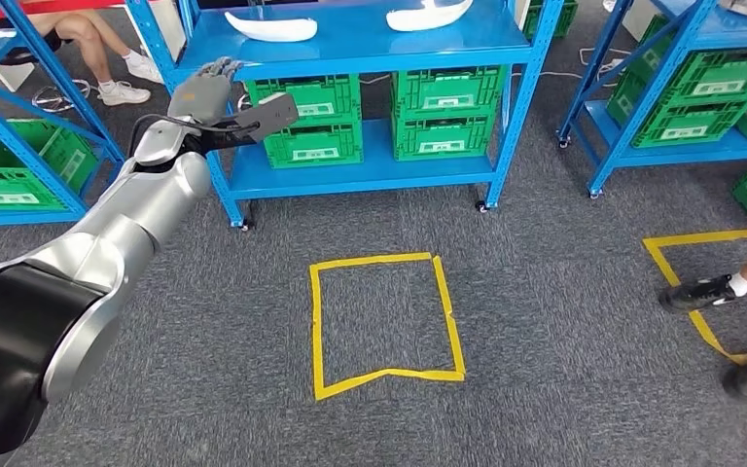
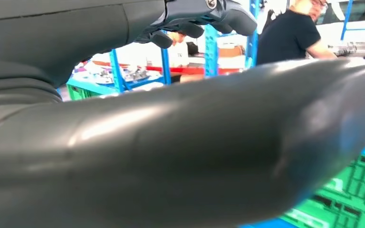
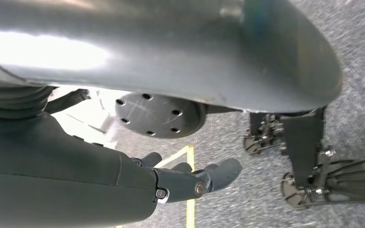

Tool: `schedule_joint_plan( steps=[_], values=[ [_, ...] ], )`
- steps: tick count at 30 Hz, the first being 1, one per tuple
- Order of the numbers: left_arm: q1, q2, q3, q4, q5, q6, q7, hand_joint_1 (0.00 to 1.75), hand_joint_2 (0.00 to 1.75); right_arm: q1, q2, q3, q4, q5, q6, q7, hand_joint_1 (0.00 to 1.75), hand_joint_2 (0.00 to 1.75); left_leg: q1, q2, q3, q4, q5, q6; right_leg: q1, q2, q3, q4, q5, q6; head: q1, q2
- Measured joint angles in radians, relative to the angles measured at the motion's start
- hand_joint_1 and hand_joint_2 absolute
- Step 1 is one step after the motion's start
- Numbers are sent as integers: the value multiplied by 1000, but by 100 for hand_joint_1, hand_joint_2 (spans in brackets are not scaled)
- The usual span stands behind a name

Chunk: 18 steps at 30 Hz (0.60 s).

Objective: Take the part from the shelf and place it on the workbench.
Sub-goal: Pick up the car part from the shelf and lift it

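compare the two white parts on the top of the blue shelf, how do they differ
The left white part lies wholly in the head view, with the left hand raised just below it; the right white part is cut off by the picture's top edge, with no hand near. Both are white, curved, and rest on the blue shelf.

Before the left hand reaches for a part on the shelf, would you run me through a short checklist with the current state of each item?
1. Parts on top shelf: two white parts and lie there: ok.
2. Left hand raised beside the shelf, fingers apart, holding nothing: ok.
3. Left hand over a part: not ok, it is off to the side.
4. Right hand free: ok.
5. Workbench location: cannot tell.
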Motion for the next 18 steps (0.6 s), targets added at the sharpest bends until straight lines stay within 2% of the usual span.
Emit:
schedule_joint_plan(
  steps=[1, 2, 3, 4, 5, 6, 7, 8, 9, 10, 12, 13, 14, 15, 16, 17, 18],
  values=[
    [0, 2, 0, -2, 0, 0, 0, 0, 0, 0, 0, 0, 0, 1, 0, 5, 0, 0, 1, 0, -3, 20, 10, -6, -1, 2, 12, -4, -6, -8, -1, 0],
    [0, 4, 0, -3, 0, 1, 0, 0, 0, -1, 0, 0, 0, 3, 0, 11, 0, 0, 2, 1, -24, 61, 24, -10, -3, 3, 27, -6, -15, -15, -2, 0],
    [0, 7, 1, -3, -1, 1, -1, 0, 0, -2, 0, 0, 0, 5, 0, 14, 0, 0, 3, 1, -57, 117, 32, -13, -4, 5, 43, -8, -25, -21, -3, 0],
    [3, 11, 1, -2, -1, 1, -2, 0, 0, -3, 0, 0, 0, 8, 0, 14, 0, 0, 4, 1, -102, 181, 27, -15, -4, 7, 58, -10, -38, -24, -4, 0],
    [7, 16, 1, 0, -1, 1, -2, 0, 0, -4, 0, 0, 0, 10, 0, 13, 0, 0, 5, 1, -149, 235, 4, -16, -4, 10, 74, -10, -52, -26, -4, 0],
    [12, 21, 1, 2, -2, 1, -2, 0, 0, -3, 0, 0, 0, 11, 0, 12, 0, 0, 5, 1, -189, 269, -35, -16, -3, 14, 91, -11, -67, -26, -5, 0],
    [17, 26, 1, 4, -2, 1, -3, 0, 0, -2, 0, 0, 0, 12, 0, 14, 0, 0, 5, 1, -220, 280, -77, -15, -3, 18, 110, -11, -82, -26, -5, 0],
    [20, 30, 1, 6, -2, 1, -3, 0, 0, -1, 0, 0, 0, 13, 0, 17, 0, 0, 5, 1, -240, 264, -102, -13, -2, 21, 132, -11, -100, -26, -6, 0],
    [22, 34, 2, 7, -2, 1, -4, 0, 0, -1, 0, 0, 0, 15, 0, 21, 0, 0, 4, 1, -250, 227, -96, -11, -1, 23, 155, -11, -117, -25, -6, 0],
    [24, 38, 2, 8, -2, 0, -4, 0, 0, -1, 0, 0, 0, 16, 0, 24, 0, 0, 4, 2, -253, 173, -49, -8, 0, 24, 176, -11, -136, -24, -6, 0],
    [26, 46, 2, 13, -4, -3, -5, 0, 0, -2, 0, 0, 0, 18, 0, 22, 0, 0, -1, 2, -254, 66, 109, -1, 2, 26, 215, -9, -173, -16, -5, 0],
    [28, 49, 2, 14, -5, -5, -4, 0, 0, -4, 0, 0, 0, 18, -1, 20, 0, 0, -6, 2, -249, 38, 166, 3, 2, 27, 229, -12, -190, -11, -6, 0],
    [27, 51, 2, 12, -6, -7, -4, 0, 0, -5, 0, 0, 0, 19, -2, 17, 0, 0, -8, 1, -242, 27, 190, 7, 3, 28, 243, -7, -199, -4, -6, 0],
    [22, 52, 2, 8, -8, -9, -4, 0, 0, -7, 0, 0, 0, 19, -2, 16, 0, 0, -10, 0, -231, 28, 182, 14, 3, 28, 246, 6, -196, 3, -7, 0],
    [14, 52, 2, 4, -10, -9, -4, 0, 0, -10, 0, 0, 0, 19, -3, 16, 0, 0, -9, -2, -218, 26, 174, 22, 1, 26, 233, 37, -181, 9, -7, 0],
    [6, 51, 3, 0, -11, -8, -4, 0, 0, -14, 0, 0, -1, 19, -3, 16, 0, 0, -7, -4, -204, 22, 165, 30, 1, 23, 205, 93, -154, 15, -7, 0],
    [0, 51, 3, -2, -12, -8, -2, 0, 0, -17, 0, 0, -1, 19, -3, 15, 0, 0, -6, -6, -189, 18, 154, 36, 0, 21, 163, 158, -132, 19, -6, 0]
  ],
)
